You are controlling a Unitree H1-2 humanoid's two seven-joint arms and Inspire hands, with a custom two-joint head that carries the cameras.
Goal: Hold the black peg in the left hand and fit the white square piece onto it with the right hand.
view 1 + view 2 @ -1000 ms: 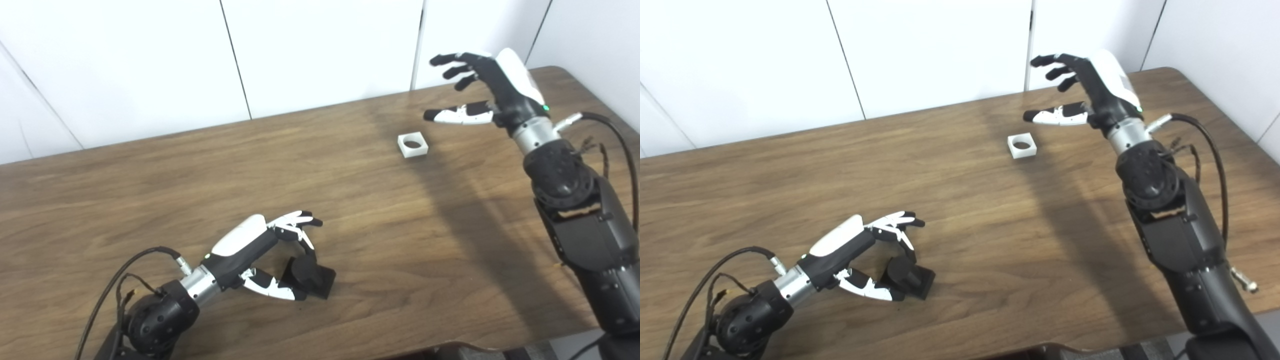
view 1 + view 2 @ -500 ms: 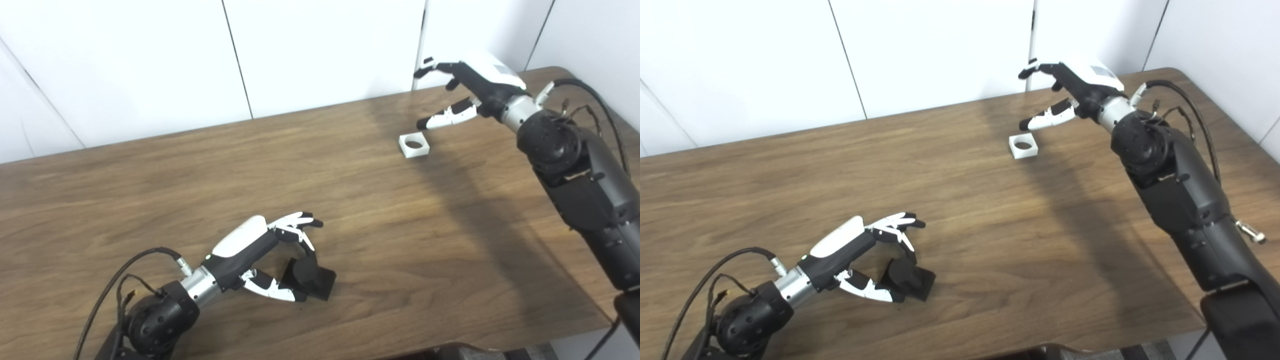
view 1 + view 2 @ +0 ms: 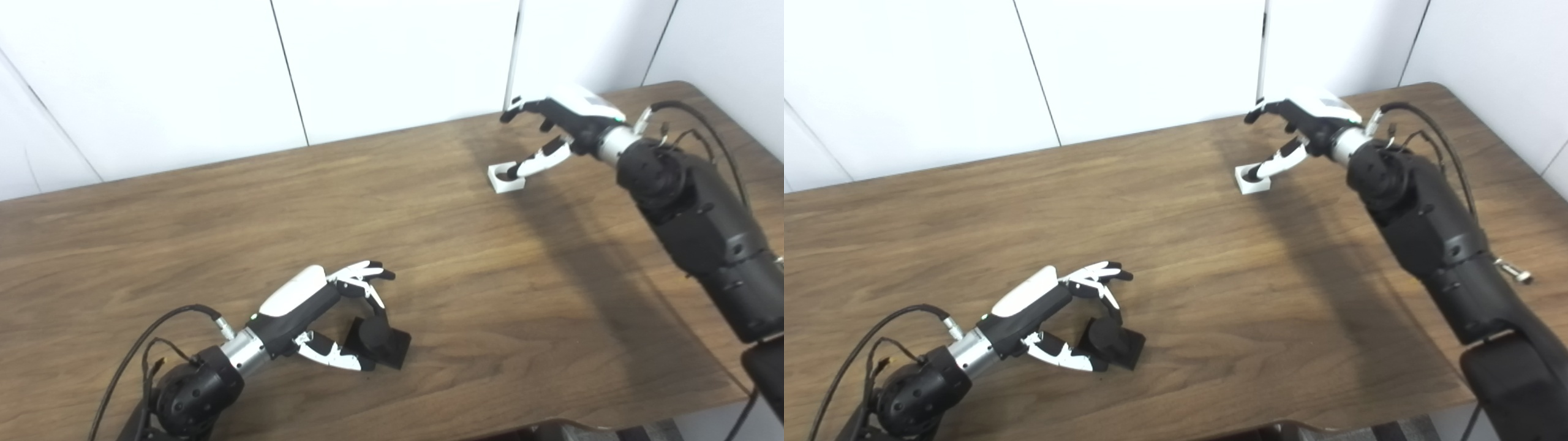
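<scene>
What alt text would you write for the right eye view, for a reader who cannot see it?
The right robot hand reaches, fingers apart, over a white square piece at the far side of a wooden table, its thumb tip over the hole. Near the front, the left robot hand is around a black peg resting on the table.

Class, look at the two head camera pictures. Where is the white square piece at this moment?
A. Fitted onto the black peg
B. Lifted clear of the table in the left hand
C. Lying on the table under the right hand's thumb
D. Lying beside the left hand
C. The white square piece lies on the table at the far right, with the right hand reaching over it, thumb at its hole.
</scene>
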